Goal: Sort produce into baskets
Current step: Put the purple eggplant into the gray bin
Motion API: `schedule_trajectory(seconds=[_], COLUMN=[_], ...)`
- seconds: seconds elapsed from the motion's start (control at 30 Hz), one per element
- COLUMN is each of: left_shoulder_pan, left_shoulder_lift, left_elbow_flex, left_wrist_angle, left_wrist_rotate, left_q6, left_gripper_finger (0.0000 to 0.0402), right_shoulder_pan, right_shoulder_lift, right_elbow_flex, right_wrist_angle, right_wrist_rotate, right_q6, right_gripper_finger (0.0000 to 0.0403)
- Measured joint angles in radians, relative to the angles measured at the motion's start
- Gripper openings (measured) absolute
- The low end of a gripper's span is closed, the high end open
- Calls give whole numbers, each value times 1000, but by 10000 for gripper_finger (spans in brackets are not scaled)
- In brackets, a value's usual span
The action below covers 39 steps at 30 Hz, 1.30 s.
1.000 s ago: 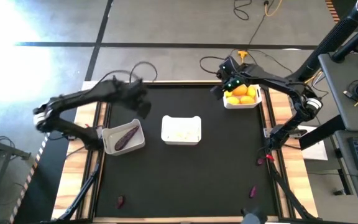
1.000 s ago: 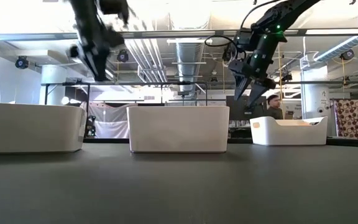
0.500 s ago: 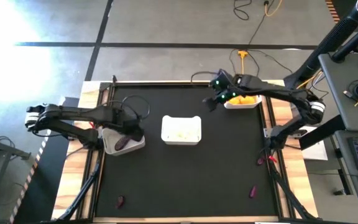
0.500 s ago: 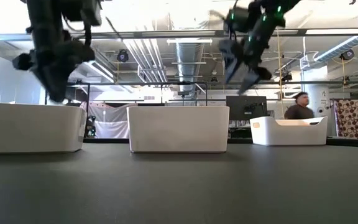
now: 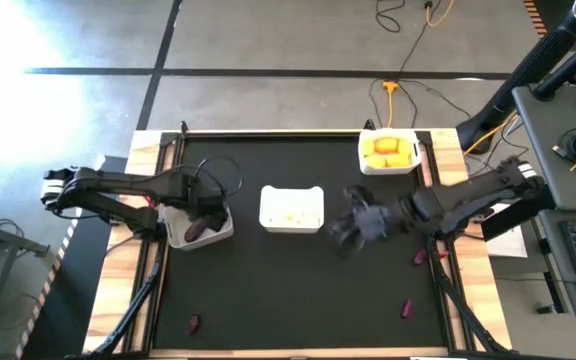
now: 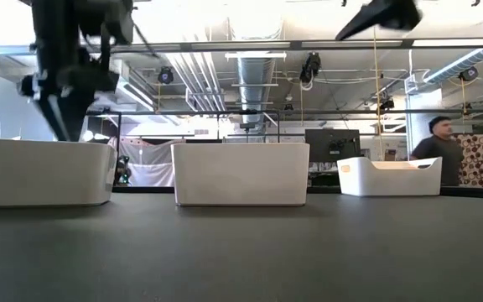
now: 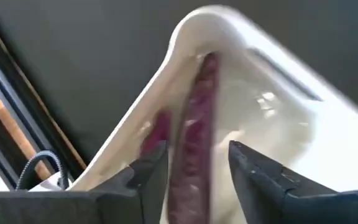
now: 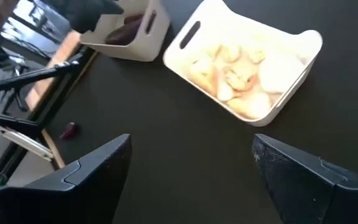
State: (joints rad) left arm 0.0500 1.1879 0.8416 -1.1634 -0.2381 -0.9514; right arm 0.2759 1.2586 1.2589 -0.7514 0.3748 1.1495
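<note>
Three white baskets (image 5: 291,209) sit on a black table (image 5: 288,280). One holds a dark purple eggplant (image 7: 194,146), one pale garlic (image 8: 238,74), one yellow and orange citrus (image 5: 388,152). Arms are dark.

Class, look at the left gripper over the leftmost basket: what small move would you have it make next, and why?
Probably lift clear. The left gripper hangs over the leftmost basket, its fingers apart either side of the eggplant lying inside, so the drop looks done. Small purple pieces remain on the table.

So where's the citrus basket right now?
In the high view the citrus basket sits at the table's far right corner, right of the middle basket; the right tool is well clear of it.
</note>
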Motion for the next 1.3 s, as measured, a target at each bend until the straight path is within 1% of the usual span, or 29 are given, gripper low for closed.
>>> schedule_trajectory(seconds=[0.07, 0.13, 0.23, 0.33, 0.4, 0.5, 0.57, 0.63, 0.73, 0.8, 0.9, 1.0, 1.07, 1.2, 1.3], left_shoulder_pan=[-33, -107, -271, -465, -593, -764, -865, -939, -1001, -1022, -1029, -1029, -1029, -1029, -1028], left_shoulder_lift=[-9, -21, -28, -19, -2, 35, 75, 122, 201, 264, 367, 472, 526, 588, 615], left_elbow_flex=[60, 123, 204, 244, 245, 225, 218, 217, 220, 226, 241, 268, 294, 364, 386], left_wrist_angle=[-24, -24, -13, 8, 14, 29, 37, 48, 100, 163, 232, 237, 239, 242, 200], left_wrist_rotate=[18, 50, 70, 66, 47, 22, 21, 23, 21, 28, 128, 244, 282, 255, 247], left_q6=[-1, -10, -73, -146, -247, -437, -576, -701, -853, -909, -945, -953, -954, -953, -967], left_gripper_finger=[161, 167, 171, 171, 171, 171, 171, 171, 171, 172, 172, 172, 172, 172, 172], right_shoulder_pan=[64, 97, 104, 96, 94, 85, 72, 58, 39, 30, 24, 25, 25, 25, 24], right_shoulder_lift=[7, 19, 34, 49, 65, 88, 103, 115, 132, 140, 157, 170, 177, 180, 180], right_elbow_flex=[6, 7, 7, 8, 8, 8, 8, 8, 8, 8, 9, 10, 10, 11, 11], right_wrist_angle=[-1, -2, -1, 2, 3, 8, 11, 11, 22, 36, 36, 36, 36, 38, 38], right_wrist_rotate=[61, 101, 128, 139, 138, 132, 132, 127, 114, 94, 58, 35, 30, 15, 17], right_q6=[47, 66, 95, 113, 111, 95, 84, 80, 79, 68, 58, 56, 55, 55, 56], right_gripper_finger=[325, 325, 325, 325, 325, 325, 325, 325, 325, 325, 325, 325, 325, 325, 325])
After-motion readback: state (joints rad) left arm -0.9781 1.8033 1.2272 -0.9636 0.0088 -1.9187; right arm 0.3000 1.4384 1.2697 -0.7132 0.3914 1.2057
